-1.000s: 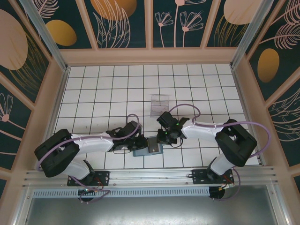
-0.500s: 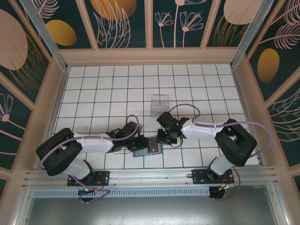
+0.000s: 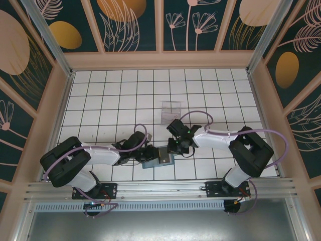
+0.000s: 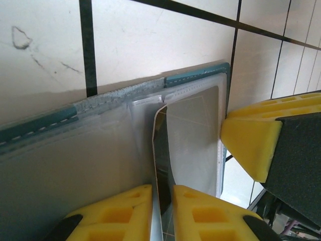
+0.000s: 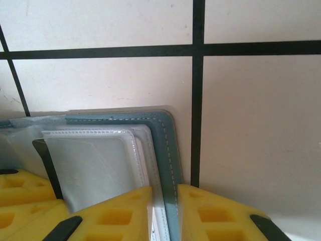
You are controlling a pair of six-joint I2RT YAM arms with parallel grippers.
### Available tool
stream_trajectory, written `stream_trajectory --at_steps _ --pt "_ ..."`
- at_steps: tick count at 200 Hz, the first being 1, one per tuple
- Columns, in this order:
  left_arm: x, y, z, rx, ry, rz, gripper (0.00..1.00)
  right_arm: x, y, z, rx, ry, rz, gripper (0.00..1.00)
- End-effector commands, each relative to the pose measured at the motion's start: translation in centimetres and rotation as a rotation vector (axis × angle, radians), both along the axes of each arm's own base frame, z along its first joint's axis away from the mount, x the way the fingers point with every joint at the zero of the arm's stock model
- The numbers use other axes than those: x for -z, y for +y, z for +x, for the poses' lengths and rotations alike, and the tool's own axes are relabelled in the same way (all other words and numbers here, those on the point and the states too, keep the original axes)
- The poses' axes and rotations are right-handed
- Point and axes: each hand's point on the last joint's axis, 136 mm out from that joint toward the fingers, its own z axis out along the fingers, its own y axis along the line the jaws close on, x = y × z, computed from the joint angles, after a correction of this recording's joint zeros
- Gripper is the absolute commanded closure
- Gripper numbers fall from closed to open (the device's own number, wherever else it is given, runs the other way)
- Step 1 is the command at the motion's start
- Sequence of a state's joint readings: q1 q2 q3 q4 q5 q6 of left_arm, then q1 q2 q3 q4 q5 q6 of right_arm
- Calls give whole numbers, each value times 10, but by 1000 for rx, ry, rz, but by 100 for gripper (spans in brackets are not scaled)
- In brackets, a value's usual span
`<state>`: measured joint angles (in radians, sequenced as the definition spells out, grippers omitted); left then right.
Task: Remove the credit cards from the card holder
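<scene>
**Both tools poised at the open card holder**

The teal card holder (image 3: 150,163) lies open on the tiled worktop (image 3: 110,100), close to its near edge, between the two arms. The left tool (image 4: 161,201) is slightly open around the edge of a dark credit card (image 4: 159,160) beside a clear sleeve. The right tool (image 5: 165,211) is part open over the card holder's stitched teal border.

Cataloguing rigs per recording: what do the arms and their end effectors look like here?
The left arm and right arm share white links, bulky black joint housings and looping purple cables. The left end effector and right end effector have blocky yellow fingers with moulded recesses, on black mounts.
</scene>
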<state>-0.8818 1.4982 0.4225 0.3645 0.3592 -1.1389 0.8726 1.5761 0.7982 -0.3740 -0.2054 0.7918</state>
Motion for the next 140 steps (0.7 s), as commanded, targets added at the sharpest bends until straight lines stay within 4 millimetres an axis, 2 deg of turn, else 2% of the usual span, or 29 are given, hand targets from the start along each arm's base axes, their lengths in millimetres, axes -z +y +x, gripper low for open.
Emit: stream_trajectory --at_steps 1,76,140 --pt "3 -1 -1 -3 10 -23 80 14 0 -15 -28 49 -44 80" --pt "4 0 -3 -10 13 -33 88 14 3 -17 -35 52 -43 83" --pt "4 9 -6 -21 8 -18 93 16 -5 -16 -10 39 -68 83"
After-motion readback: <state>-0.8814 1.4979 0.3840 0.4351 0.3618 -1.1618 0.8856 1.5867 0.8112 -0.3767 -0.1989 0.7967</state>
